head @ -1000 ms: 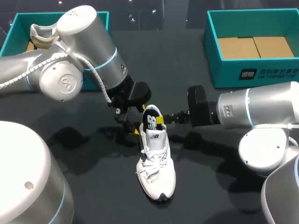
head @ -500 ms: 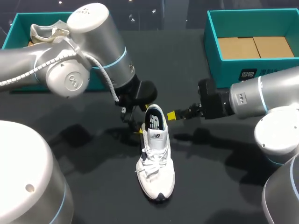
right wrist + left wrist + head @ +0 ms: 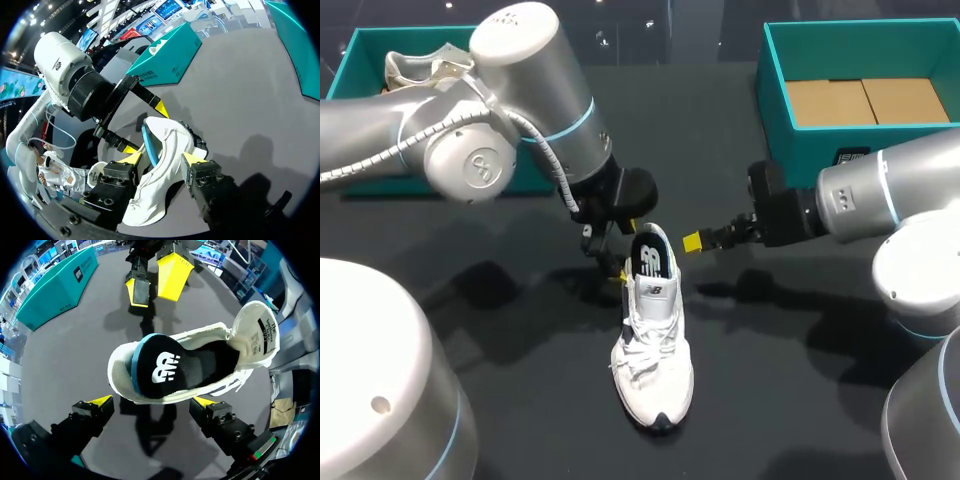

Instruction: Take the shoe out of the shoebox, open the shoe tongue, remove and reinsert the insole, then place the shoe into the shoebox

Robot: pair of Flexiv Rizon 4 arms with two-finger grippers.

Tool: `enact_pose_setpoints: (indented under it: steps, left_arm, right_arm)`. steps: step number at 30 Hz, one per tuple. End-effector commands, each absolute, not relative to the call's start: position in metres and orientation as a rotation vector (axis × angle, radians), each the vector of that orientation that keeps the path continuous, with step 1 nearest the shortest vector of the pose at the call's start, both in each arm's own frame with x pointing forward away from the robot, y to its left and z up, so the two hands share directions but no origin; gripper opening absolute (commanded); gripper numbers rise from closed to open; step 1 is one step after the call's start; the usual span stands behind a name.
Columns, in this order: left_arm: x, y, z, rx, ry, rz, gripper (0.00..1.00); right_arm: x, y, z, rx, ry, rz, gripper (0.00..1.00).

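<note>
White shoe (image 3: 655,340) on table (image 3: 770,380). Left gripper (image 3: 152,402) at its heel, can't see if it holds. Right gripper (image 3: 693,241) nearby, fingers part open, holding nothing.

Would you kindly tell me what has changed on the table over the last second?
The open right gripper drew back rightward from the heel of the white sneaker. The left arm edged slightly rightward; the left gripper stayed at the heel. The sneaker did not move.

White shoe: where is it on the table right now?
Head view: the white shoe sits mid-table, toe toward the robot, heel beside the left gripper; the right gripper hangs clear to the heel's right.
</note>
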State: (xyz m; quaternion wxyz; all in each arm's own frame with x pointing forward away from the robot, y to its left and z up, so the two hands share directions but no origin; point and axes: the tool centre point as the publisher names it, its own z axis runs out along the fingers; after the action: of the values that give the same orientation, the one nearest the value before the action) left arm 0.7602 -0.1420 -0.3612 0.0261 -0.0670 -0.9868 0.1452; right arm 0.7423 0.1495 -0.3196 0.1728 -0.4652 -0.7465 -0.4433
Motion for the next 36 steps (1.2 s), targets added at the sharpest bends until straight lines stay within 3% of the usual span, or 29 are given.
enact_pose_setpoints:
  steps: [1,17,36]
  left_arm:
    - [0.760,-0.146,-0.361,-0.207,-3.052,0.437,1.00]
    - [0.756,-0.146,-0.365,-0.264,-3.035,0.446,1.00]
    - [0.757,-0.099,-0.351,-0.380,-3.025,0.466,1.00]
  right_arm:
    - [0.741,0.152,-0.321,-1.328,-2.119,-1.258,0.48]
    - [0.741,0.154,-0.318,-1.323,-2.118,-1.272,0.48]
    - [0.741,0.145,-0.320,-1.348,-2.110,-1.242,0.47]
